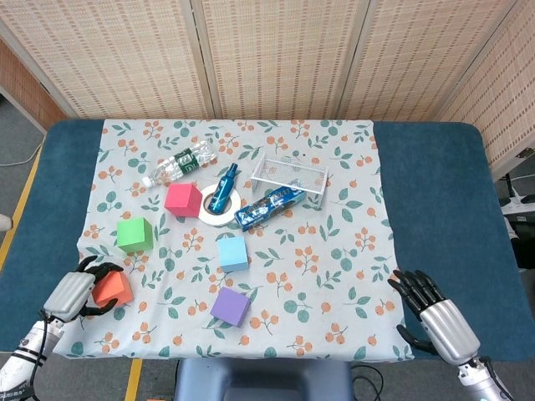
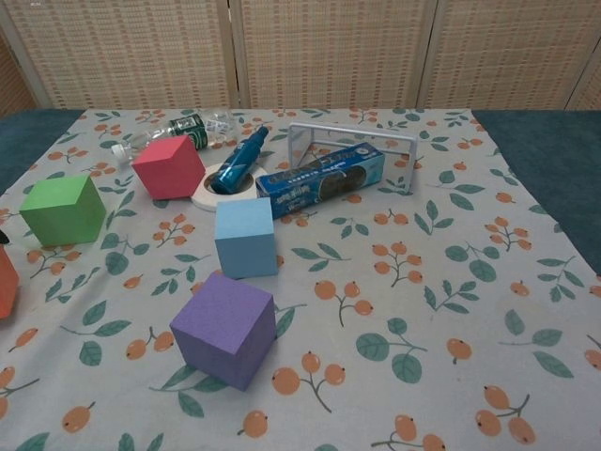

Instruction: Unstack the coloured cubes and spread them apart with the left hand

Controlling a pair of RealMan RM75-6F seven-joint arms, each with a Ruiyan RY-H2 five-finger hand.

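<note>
— Where's the orange cube (image 1: 111, 289)?
— Near left corner of the cloth (image 1: 334, 251), wrapped in the left hand (image 1: 73, 294), probably to set it apart from the green cube (image 1: 134, 235).
— The others?
— Red (image 1: 182, 200), blue (image 1: 232, 252) and purple (image 1: 230, 307) cubes sit singly, none stacked.
— Right hand (image 1: 436, 316)?
— Empty, fingers spread.
— Any labels?
— The blue box (image 2: 321, 178) has print, too small to read.

A matt printed cloth (image 1: 334, 209) with soft wrinkles covers the table (image 1: 435, 200), itself dark blue fabric. The cubes (image 2: 223, 329) look like matt foam. The rack (image 2: 352, 141) is shiny wire; the bottle (image 1: 177, 164) is clear plastic.
</note>
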